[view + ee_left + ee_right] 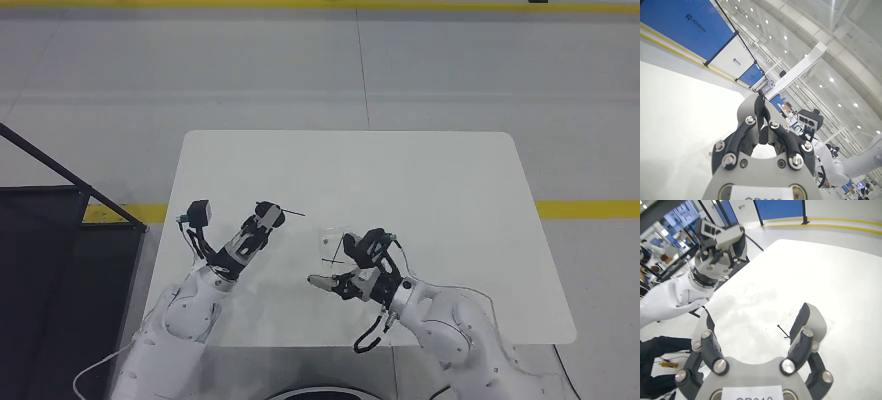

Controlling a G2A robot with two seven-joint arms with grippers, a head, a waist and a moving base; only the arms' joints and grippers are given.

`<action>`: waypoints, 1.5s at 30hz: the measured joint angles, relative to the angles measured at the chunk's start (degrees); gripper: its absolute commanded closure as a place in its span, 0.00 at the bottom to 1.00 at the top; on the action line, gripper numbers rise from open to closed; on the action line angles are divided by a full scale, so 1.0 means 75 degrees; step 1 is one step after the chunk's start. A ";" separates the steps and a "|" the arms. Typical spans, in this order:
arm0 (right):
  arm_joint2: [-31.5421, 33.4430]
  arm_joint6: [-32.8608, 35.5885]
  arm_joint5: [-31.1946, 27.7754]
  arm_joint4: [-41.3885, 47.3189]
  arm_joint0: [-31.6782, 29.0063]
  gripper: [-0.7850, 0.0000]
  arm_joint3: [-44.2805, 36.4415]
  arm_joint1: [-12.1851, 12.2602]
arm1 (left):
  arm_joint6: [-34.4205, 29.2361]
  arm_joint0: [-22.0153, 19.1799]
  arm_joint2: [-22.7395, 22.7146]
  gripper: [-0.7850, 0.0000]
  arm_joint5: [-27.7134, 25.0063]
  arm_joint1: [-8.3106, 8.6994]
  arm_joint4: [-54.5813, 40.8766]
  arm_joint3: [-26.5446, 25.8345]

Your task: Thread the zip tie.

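The left claw [760,97] was clamped shut on a thin black zip tie [755,243], its straight tail sticking out past the tips. The right claw [755,312] stood wide over the worktop [810,275]. A second, short black tie [782,331] lay just beside one finger, near a clear bag [829,323].

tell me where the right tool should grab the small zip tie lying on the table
Probably the middle of its strap. The small zip tie lies flat on the table, thin and straight, its head end free, so the open right tool should come straight down from above and close across the strap.
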 measured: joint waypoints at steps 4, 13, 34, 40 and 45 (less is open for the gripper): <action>-0.0544 0.0948 0.0505 -0.0595 0.0348 0.00 -0.0062 -0.0091 | -0.0062 0.0075 -0.0124 1.00 0.0045 0.0022 -0.0065 -0.0072; -0.0838 0.1292 0.0975 -0.0766 0.0580 0.00 0.0022 -0.0179 | -0.0120 0.0127 -0.0193 1.00 0.0106 0.0034 -0.0203 -0.0054; -0.2185 0.3765 0.2906 -0.2020 0.2094 0.36 0.0527 -0.0772 | -0.0118 0.0126 -0.0192 1.00 0.0105 0.0034 -0.0201 -0.0054; -0.2342 0.4309 0.3225 -0.2126 0.2422 0.51 0.0860 -0.0939 | -0.0118 0.0126 -0.0192 1.00 0.0105 0.0034 -0.0201 -0.0054; -0.2450 0.4619 0.3344 -0.2317 0.2582 0.54 0.1005 -0.1049 | -0.0118 0.0126 -0.0192 1.00 0.0105 0.0034 -0.0201 -0.0054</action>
